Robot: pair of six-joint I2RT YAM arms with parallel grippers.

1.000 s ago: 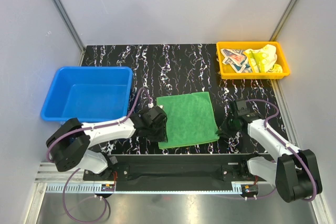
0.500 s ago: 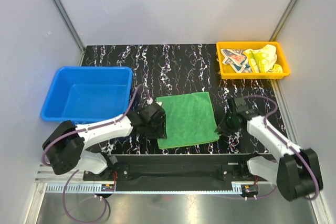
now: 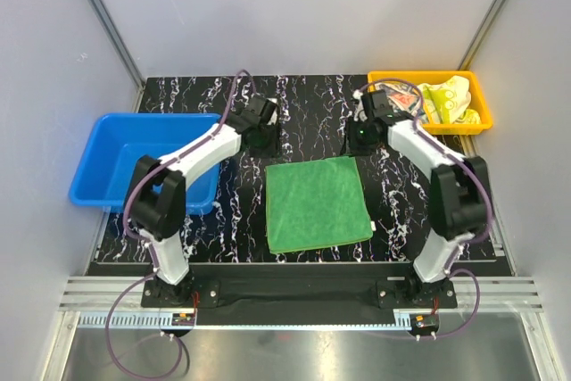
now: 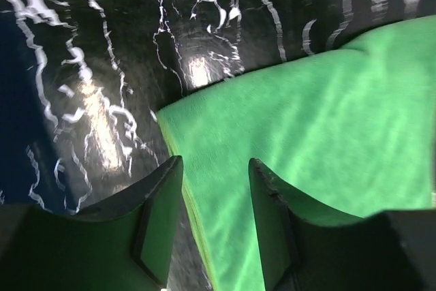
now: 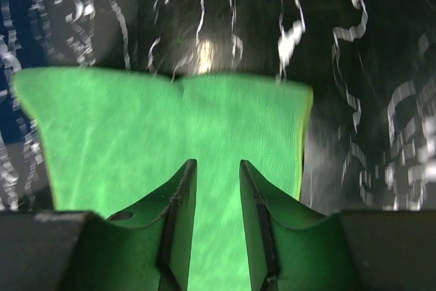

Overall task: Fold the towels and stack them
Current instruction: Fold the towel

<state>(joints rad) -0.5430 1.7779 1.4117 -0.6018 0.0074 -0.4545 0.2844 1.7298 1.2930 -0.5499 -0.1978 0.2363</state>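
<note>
The green towel [image 3: 317,202] lies flat and unfolded in the middle of the black marbled table. My left gripper [image 3: 259,137] is open and empty, just over the towel's far left corner [image 4: 170,117]; in the left wrist view [image 4: 214,168] green cloth shows between its fingers. My right gripper [image 3: 359,140] is open and empty over the far right corner; in the right wrist view [image 5: 216,167] the towel [image 5: 136,141] fills the space under it. The pale yellow crocodile towel [image 3: 448,100] and the printed cream towel [image 3: 403,95] lie crumpled in the orange tray [image 3: 428,127].
An empty blue bin [image 3: 98,189] stands at the left, under the left arm's forearm. The orange tray is at the back right, close to the right arm. Grey walls enclose the table on three sides.
Both arms have swung from the towel's near corners to its far corners. The green towel has stayed flat in the same place.
</note>
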